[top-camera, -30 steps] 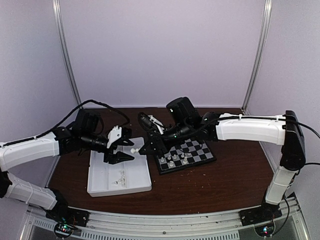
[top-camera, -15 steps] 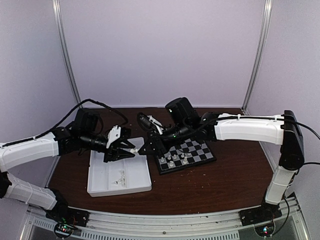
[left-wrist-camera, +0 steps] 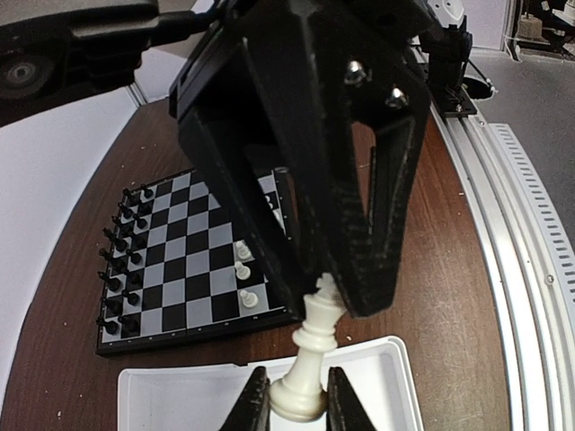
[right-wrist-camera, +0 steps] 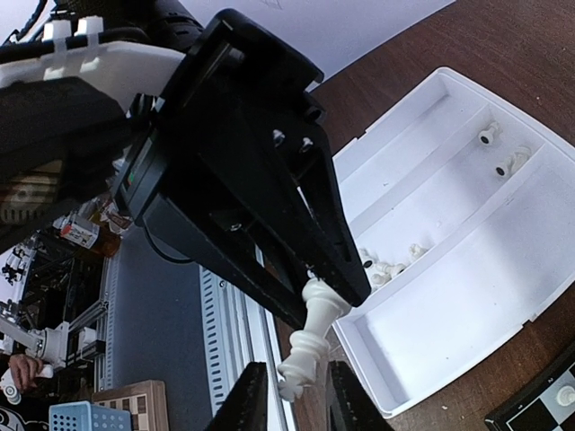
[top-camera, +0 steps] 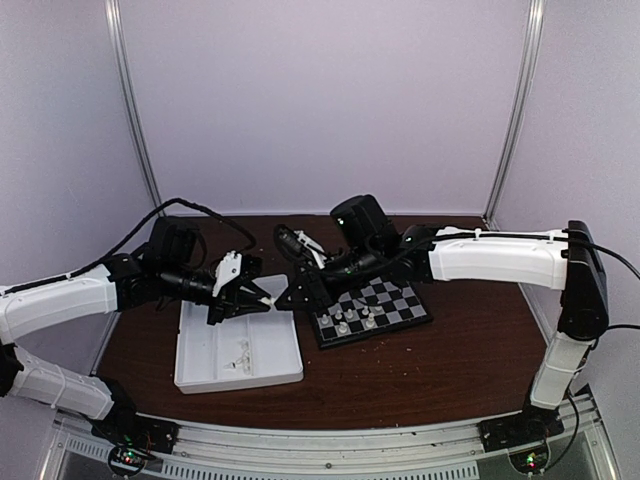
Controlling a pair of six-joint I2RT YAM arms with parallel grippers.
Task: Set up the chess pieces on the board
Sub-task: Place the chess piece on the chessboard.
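My left gripper [top-camera: 260,301] is shut on the base of a white king [top-camera: 269,300] and holds it in the air over the right edge of the white tray [top-camera: 215,377]. In the left wrist view the king [left-wrist-camera: 310,359] stands between my fingers [left-wrist-camera: 259,406]. My right gripper [top-camera: 286,297] faces it, its open jaws standing either side of the king's crown [right-wrist-camera: 301,373] with a gap showing. The board [top-camera: 395,300] lies to the right with three white pawns [left-wrist-camera: 242,271] near its left edge and black chessmen [left-wrist-camera: 124,269] along the far side.
Several loose white pieces [right-wrist-camera: 386,267] lie in the tray's compartments, with more in the far slot [right-wrist-camera: 499,154]. The tray sits close to the board's left rim [left-wrist-camera: 198,330]. Both arms meet above that gap. Brown table lies around them.
My left gripper has closed on the king, and the right gripper's jaws have opened around its crown. The right arm has barely moved.
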